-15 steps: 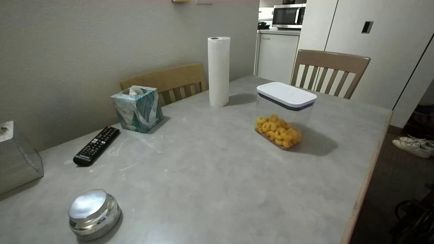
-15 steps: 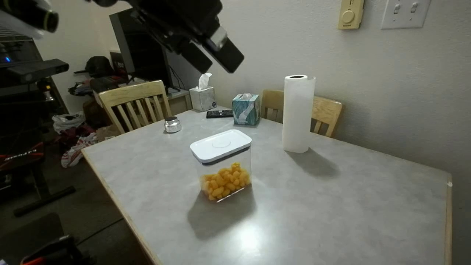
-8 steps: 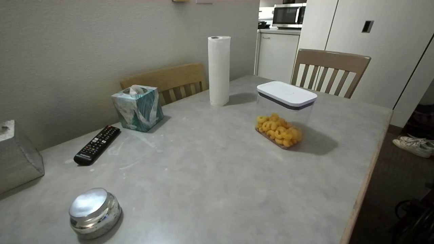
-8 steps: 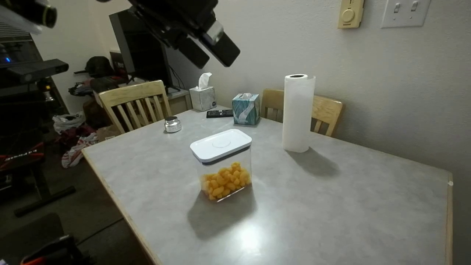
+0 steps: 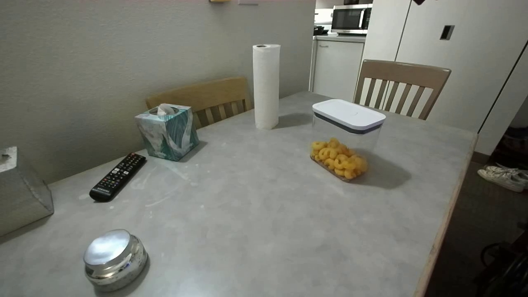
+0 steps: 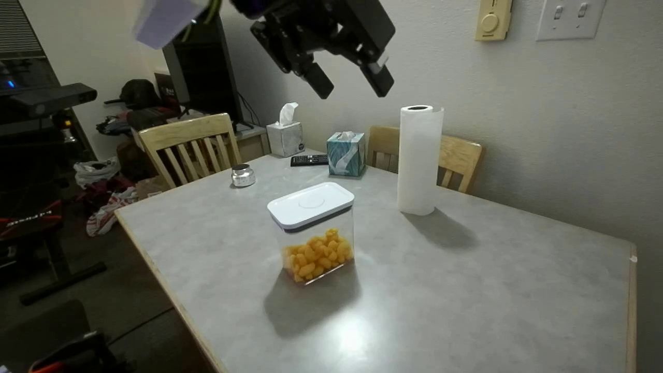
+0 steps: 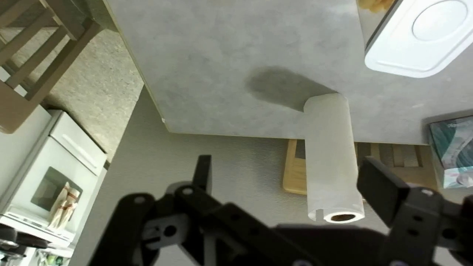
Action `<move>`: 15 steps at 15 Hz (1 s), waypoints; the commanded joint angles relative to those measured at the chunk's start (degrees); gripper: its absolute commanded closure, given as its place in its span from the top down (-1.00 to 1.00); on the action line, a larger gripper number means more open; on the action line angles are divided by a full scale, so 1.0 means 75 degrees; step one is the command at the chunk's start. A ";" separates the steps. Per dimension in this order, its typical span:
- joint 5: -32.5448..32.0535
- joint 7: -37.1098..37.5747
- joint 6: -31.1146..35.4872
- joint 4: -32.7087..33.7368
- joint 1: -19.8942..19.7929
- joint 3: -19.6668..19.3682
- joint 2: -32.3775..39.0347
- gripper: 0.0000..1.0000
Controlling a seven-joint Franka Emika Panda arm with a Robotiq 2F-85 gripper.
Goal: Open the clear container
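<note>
The clear container (image 6: 317, 233) stands upright on the table (image 6: 466, 305), a rectangular box of see-through plastic with rounded corners. Its flat white lid (image 6: 311, 204) is seated on top, a round outline set into the middle and a dark grey band running beneath the rim. Inside, knobbly orange-yellow curls (image 6: 317, 256) fill the lower part. The table's surface is pale grey and softly mottled, edged in a tan strip. Above it hangs the black gripper (image 6: 350, 85) — apart from the container, its blocky, square-ended fingers (image 6: 380, 81) parted and released. In the wrist view the lid shows at the upper right, cut off at the edge. Near the container a white paper towel roll (image 6: 418, 160) stands on end, a tall cylinder with a loose flap. Well apart from it sits a squat, mirror-bright metal tin (image 5: 115, 260); a black remote (image 5: 118, 177), dotted with small buttons, lies between a silvery tissue box (image 5: 24, 192) and a cube-shaped teal-and-white tissue box (image 5: 169, 132). Past the table's edge, a slatted wooden chair (image 5: 206, 93) stands by a finely pebbled grey wall (image 5: 103, 62).
</note>
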 commanded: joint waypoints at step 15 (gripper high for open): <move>0.3684 -0.2999 -0.4368 0.2768 0.0389 0.0270 0.2102 1.00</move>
